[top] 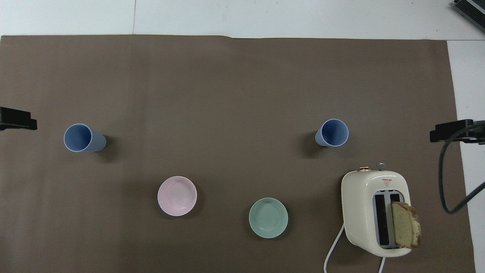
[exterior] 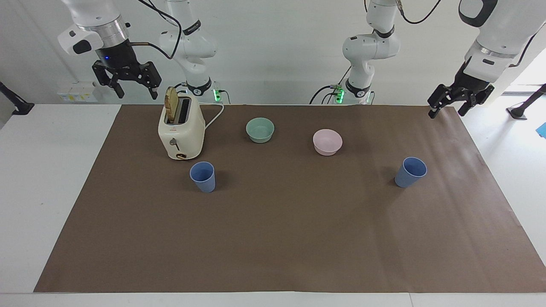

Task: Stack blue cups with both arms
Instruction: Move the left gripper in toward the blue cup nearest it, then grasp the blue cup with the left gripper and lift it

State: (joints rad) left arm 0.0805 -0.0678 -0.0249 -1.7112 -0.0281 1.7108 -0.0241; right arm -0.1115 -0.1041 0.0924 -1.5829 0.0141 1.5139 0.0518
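Note:
Two blue cups stand upright and apart on the brown mat. One cup (exterior: 203, 176) is just beside the toaster, farther from the robots than it, and shows in the overhead view (top: 332, 132). The other cup (exterior: 410, 172) stands toward the left arm's end (top: 81, 137). My left gripper (exterior: 448, 111) is open and empty, up in the air over the mat's edge at its own end; only its tip shows in the overhead view (top: 17, 118). My right gripper (exterior: 137, 94) (top: 451, 132) is open and empty, raised over the mat's edge beside the toaster.
A cream toaster (exterior: 181, 128) with a bread slice (exterior: 172, 103) sticking up stands toward the right arm's end, its cord running toward the robots. A mint-green bowl (exterior: 260, 129) and a pink bowl (exterior: 327, 141) sit between the cups, nearer to the robots.

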